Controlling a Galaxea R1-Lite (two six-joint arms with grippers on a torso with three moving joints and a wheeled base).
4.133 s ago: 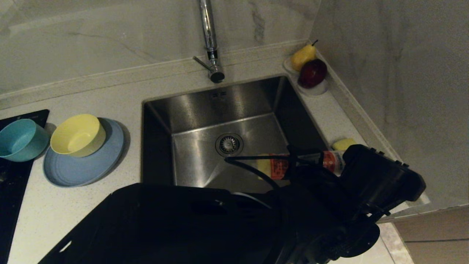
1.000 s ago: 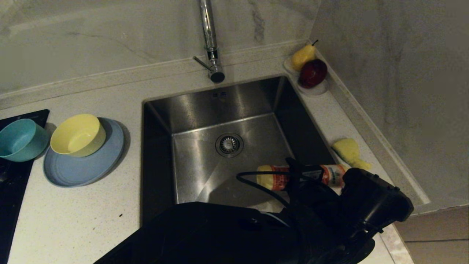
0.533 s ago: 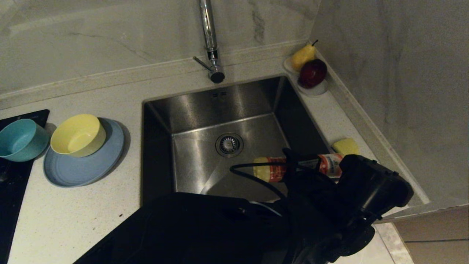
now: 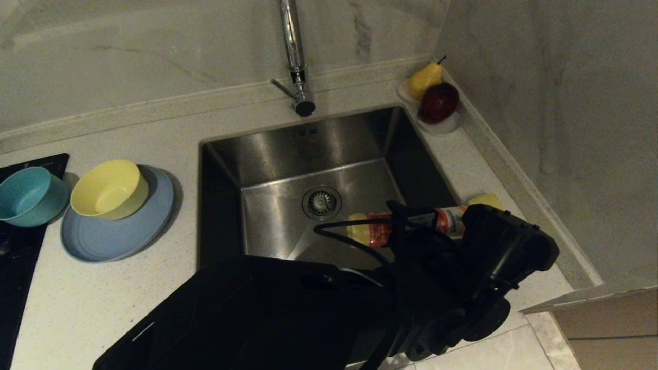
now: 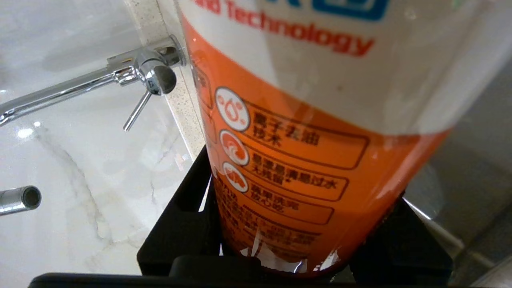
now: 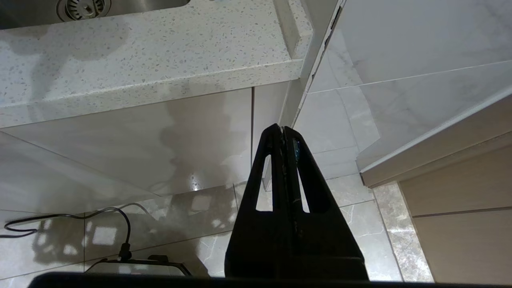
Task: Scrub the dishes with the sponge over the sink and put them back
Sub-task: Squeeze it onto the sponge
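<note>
Three dishes: pale yellow bowl [image 4: 109, 188] sitting on wide light-blue plate [image 4: 117, 218], teal-blue bowl [image 4: 28, 195] just beside on the black hob, plate on speckled pale surface [image 4: 92, 303] left of the sink, none scrubbed yet.
Sponge: small yellow oblong sponge [image 4: 486, 199] on the strip right of the square brushed-steel sink [image 4: 288, 154], partly hidden behind the arm.
Left claw [image 5: 296, 248]: clenched around orange-and-white detergent bottle [image 4: 406, 226], held on its side over the basin's right part.
Right claw [image 6: 283, 132]: pressed closed, parked low beside the cabinet front.
Step, likely: dosing detergent.
Advice: keep nozzle aimed at the sponge or basin, squeeze gently, set bottle down upright clear of the sponge.
</note>
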